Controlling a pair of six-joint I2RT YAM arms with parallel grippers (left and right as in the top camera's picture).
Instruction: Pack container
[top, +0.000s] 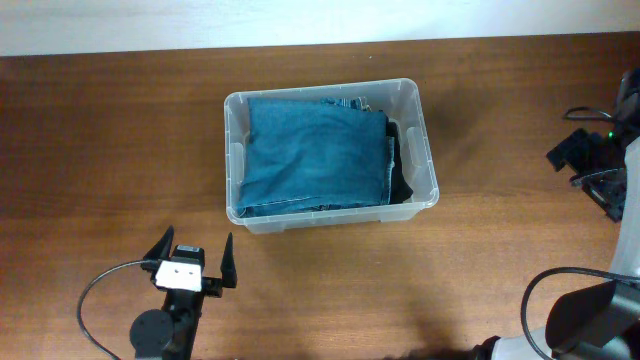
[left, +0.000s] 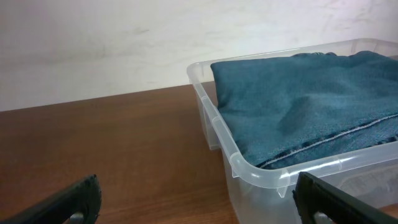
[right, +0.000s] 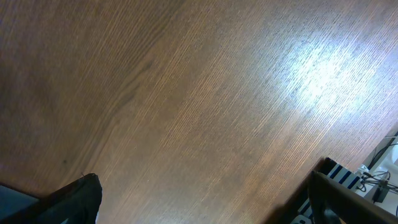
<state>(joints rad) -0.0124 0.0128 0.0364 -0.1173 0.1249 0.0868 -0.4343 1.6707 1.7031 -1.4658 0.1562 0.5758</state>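
Up and right of the empty, spread left claw (top: 198, 240), the nearer one, sits mid-frame the clear rectangular plastic container (top: 232, 150), long axis left-right, holding folded blue jeans (top: 315, 150).

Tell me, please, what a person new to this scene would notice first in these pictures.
The eye goes first to the clear container in the middle of the brown wooden table, filled with folded blue denim. A dark cloth shows beside the denim at the container's right side. Next comes the left end effector, open and empty, over the table near the container's front left corner and apart from it.
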